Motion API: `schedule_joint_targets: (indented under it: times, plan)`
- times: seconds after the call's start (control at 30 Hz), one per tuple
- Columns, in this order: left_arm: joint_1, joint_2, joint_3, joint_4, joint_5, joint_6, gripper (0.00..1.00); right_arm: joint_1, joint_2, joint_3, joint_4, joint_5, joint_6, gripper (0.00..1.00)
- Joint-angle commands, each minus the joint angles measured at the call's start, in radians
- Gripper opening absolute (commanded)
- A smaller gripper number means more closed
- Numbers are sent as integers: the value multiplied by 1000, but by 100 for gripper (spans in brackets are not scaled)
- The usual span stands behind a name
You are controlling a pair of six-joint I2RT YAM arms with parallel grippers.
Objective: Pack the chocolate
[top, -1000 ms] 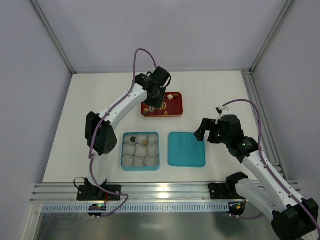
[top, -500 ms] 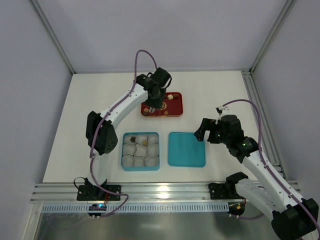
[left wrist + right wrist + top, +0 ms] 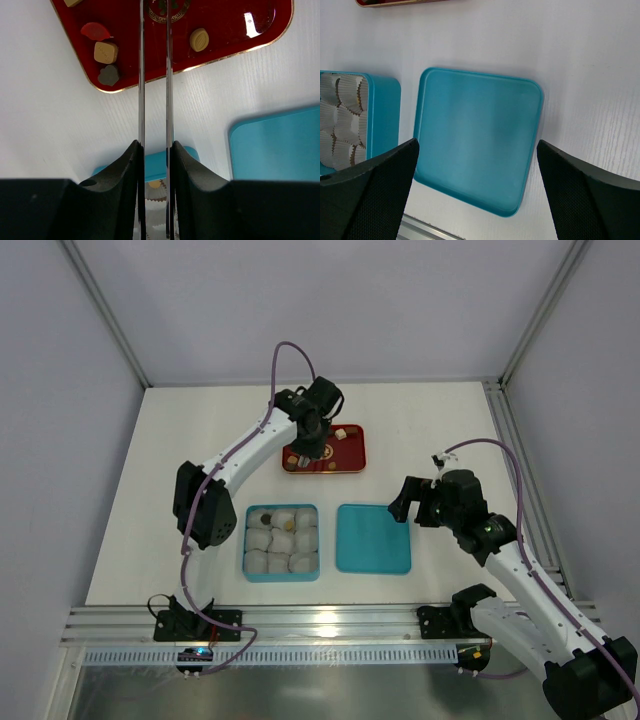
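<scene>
Several chocolate pieces lie on the red tray (image 3: 356,452), (image 3: 225,25): a red one (image 3: 95,31), a tan square (image 3: 106,52), a dark one (image 3: 107,75) and a tan oval (image 3: 199,39). My left gripper (image 3: 304,452), (image 3: 155,3) hangs above the tray's middle. Its thin blades stand a narrow gap apart, with the tray's gold emblem between the tips at the frame's top edge. The teal box (image 3: 247,540) of white paper cups holds a dark piece (image 3: 267,519) and a tan piece (image 3: 286,524). My right gripper (image 3: 404,502), (image 3: 477,150) is wide open and empty above the teal lid (image 3: 477,140).
The teal lid (image 3: 373,538) lies flat, right of the box. Both lie between the arms and the tray. A metal rail (image 3: 320,620) runs along the near table edge, and frame posts stand at the back corners.
</scene>
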Motion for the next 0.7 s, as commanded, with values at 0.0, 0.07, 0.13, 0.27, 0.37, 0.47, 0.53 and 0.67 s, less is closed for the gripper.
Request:
schedule_joint_targets:
  times: [0.0,0.07,0.13,0.27,0.37,0.47,0.53,0.67]
  plan:
    - [1,2,0,29,8,8,28,2,-6,1,33,4,9,100]
    - [-1,2,2,27,7,10,27,2,-7,1,31,6,9,100]
    - [-1,-1,5,27,7,10,25,2,-7,2,31,6,9,100]
    - [-1,-13,12,22,7,8,23,4,-7,4,31,7,8,100]
    - [-1,-32,26,19,11,5,22,2,-7,5,31,7,8,100]
    - [-1,-52,41,10,16,2,22,2,-3,5,33,6,9,100]
    - [-1,-61,48,4,21,0,21,2,2,5,38,4,9,100]
    - [-1,-90,54,-13,30,-6,21,2,11,12,39,2,9,100]
